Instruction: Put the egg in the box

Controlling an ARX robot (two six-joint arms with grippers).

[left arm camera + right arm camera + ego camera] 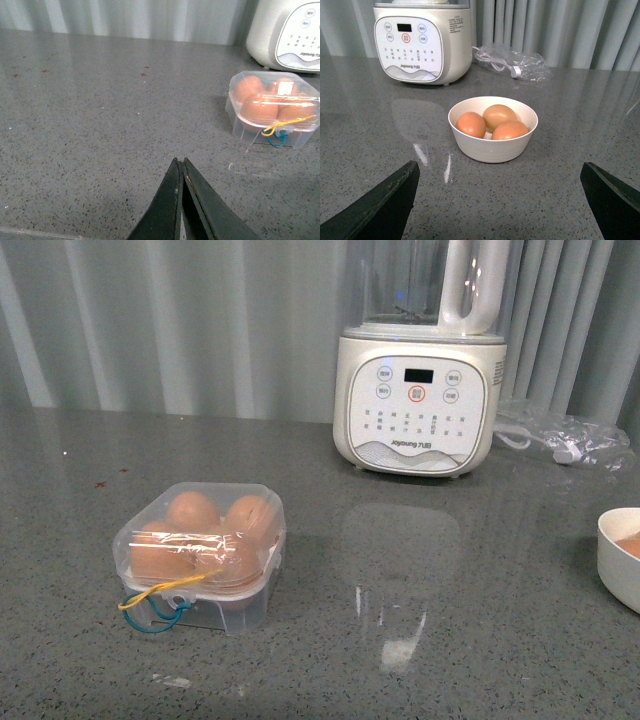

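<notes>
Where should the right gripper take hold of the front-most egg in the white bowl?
Probably from above, across the egg's short width. It lies on its side, touching the bowl's near wall and two other eggs, so only its top is free. The right gripper, open wide, would first need to narrow.

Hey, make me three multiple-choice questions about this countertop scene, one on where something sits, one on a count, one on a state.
1. The box sits where in the front view?
A. left of the blender
B. behind it
C. on top of it

2. How many eggs lie in the bowl?
A. one
B. three
C. five

3. The right gripper is:
A. shut
B. holding an egg
C. open

A: the box is left of and nearer than the blender. B: three show in the right wrist view. C: its fingers stand wide apart, empty.
</notes>
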